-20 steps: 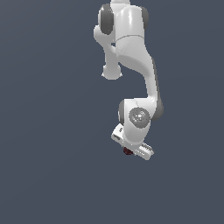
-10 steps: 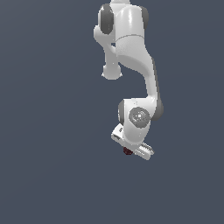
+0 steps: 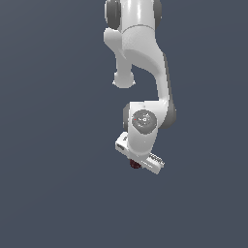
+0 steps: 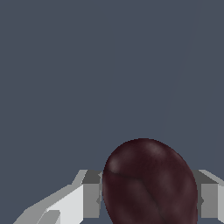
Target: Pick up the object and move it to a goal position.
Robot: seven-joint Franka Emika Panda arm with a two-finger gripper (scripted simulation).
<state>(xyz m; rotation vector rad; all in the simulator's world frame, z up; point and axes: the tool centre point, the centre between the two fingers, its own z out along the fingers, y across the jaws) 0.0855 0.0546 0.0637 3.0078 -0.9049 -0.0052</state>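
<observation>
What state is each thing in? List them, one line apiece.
maroon lump: sits between the gripper fingers, which flank it on both sides in the wrist view; in the exterior view only a small part shows under the hand.
gripper: shut on the maroon lump, pointing downward.
arm: bent, reaching down from the top of the exterior view.

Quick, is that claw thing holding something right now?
Gripper: closed on the dark maroon lump, which sits between its fingers.
</observation>
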